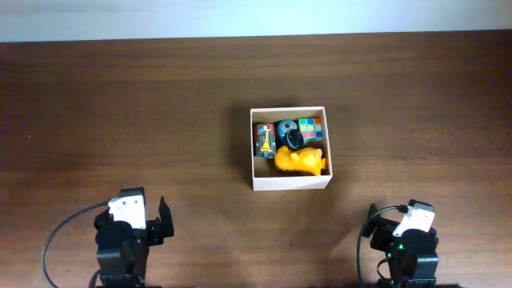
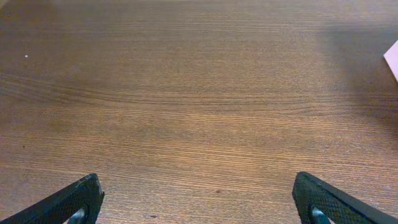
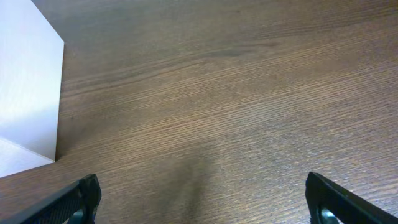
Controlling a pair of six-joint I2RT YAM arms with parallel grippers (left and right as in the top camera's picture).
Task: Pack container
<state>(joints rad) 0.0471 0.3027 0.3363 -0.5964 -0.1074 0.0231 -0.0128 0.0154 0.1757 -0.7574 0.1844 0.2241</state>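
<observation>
The container (image 1: 290,184) is a square open-topped box with white walls, in the middle of the wooden table. Inside it lie a yellow toy (image 1: 301,160), a dark round toy (image 1: 289,134), a colourful puzzle cube (image 1: 310,129) and a small striped toy (image 1: 264,141). A white corner of the container shows in the right wrist view (image 3: 28,93) and at the edge of the left wrist view (image 2: 393,59). My left gripper (image 2: 199,202) is open and empty over bare wood near the front left. My right gripper (image 3: 202,199) is open and empty near the front right.
The brown wooden table (image 1: 120,112) runs to a pale strip along the far edge. Both arm bases, the left arm (image 1: 128,236) and the right arm (image 1: 408,240), sit at the front edge with black cables.
</observation>
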